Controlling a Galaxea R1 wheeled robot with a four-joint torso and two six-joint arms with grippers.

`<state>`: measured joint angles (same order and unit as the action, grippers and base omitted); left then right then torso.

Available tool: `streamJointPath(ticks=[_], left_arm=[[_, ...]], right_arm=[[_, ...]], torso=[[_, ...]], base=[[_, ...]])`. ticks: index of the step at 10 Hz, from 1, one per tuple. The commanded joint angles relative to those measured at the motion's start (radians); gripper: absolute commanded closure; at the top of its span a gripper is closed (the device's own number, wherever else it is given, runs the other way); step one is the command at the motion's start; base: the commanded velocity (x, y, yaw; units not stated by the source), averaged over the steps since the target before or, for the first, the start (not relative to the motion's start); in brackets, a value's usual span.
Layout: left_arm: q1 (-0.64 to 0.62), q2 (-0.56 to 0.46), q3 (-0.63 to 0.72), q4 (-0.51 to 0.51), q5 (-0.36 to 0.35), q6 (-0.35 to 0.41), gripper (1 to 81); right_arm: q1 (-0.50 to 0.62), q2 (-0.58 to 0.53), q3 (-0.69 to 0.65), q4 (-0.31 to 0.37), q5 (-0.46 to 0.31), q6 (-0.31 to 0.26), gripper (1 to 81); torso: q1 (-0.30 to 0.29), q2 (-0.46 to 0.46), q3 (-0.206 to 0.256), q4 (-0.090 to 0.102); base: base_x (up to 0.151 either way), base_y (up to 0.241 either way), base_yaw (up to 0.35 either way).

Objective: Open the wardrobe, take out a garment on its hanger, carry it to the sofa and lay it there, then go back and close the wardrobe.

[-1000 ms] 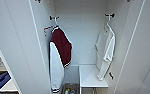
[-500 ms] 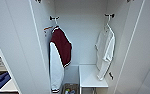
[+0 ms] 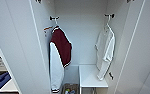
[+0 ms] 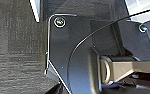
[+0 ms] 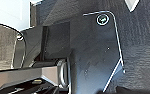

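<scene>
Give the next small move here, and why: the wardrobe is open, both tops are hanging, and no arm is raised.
Probably raise an arm toward the hanger of the white shirt. The wardrobe doors stand open, and the shirt hangs untouched from the peg on the right, above the low shelf. The maroon top on the left peg is not the one to take.
</scene>
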<state>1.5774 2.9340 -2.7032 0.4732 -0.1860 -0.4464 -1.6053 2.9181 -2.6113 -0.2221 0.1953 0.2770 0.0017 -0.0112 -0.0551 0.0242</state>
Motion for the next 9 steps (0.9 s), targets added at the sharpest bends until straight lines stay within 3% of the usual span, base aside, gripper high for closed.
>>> streamJointPath(ticks=[1,9], left_arm=[[-0.027,0.057,-0.090,0.013,0.080,0.006,1.0],[-0.032,0.070,-0.096,0.016,0.085,0.009,1.0]], right_arm=[[0.014,0.152,-0.174,-0.011,-0.149,-0.010,1.0],[0.037,0.183,-0.134,-0.011,-0.206,-0.010,1.0]], torso=[[0.000,0.000,0.000,0.000],[0.000,0.000,0.000,0.000]], base=[[0.000,0.000,0.000],[0.000,0.000,0.000]])
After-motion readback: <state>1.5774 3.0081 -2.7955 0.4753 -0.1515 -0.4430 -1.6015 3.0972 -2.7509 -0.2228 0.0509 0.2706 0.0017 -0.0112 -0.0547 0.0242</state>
